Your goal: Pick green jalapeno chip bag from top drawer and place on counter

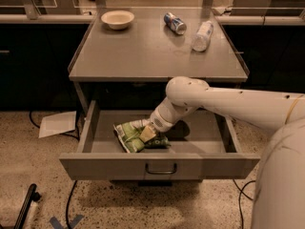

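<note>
The pincer was down inside the open top drawer, touching the green jalapeno chip bag, which lay crumpled on the drawer floor just under it and spread out to the left of it, close behind the front panel. Whether the pincer was clamped on the bag or only resting against it could not be told. Above and beyond the pincer, the bench carried a pale bowl far back to the left, and a blue can and a clear bottle lying far back to the right

Dim amber light — gripper in shadowy top drawer
</note>
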You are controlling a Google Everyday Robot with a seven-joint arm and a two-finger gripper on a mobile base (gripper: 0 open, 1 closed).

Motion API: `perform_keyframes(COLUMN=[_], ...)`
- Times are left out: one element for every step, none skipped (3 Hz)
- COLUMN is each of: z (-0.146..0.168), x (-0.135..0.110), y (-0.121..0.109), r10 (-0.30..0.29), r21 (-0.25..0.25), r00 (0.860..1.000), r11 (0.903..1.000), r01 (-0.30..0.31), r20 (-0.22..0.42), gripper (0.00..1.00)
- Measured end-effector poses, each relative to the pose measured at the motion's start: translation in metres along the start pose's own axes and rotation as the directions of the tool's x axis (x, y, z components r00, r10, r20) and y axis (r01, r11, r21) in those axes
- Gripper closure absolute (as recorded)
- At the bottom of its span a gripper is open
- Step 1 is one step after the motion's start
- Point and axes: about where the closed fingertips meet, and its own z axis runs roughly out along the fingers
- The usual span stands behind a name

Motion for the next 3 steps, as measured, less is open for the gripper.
perform_keyframes(z=[-0.021,-0.073,-0.128], x=[-0.004,-0.003,0.000], y=[0.005,0.011,0.018], r10=[-0.079,-0.178,-0.304], r21=[-0.009,-0.010,-0.013], r00=[0.997,0.984,0.950], r11=[0.9968,0.9840,0.9525], r01=[0.079,0.178,0.304], r20=[-0.011,-0.020,-0.067], gripper=[1.00,1.00,1.00])
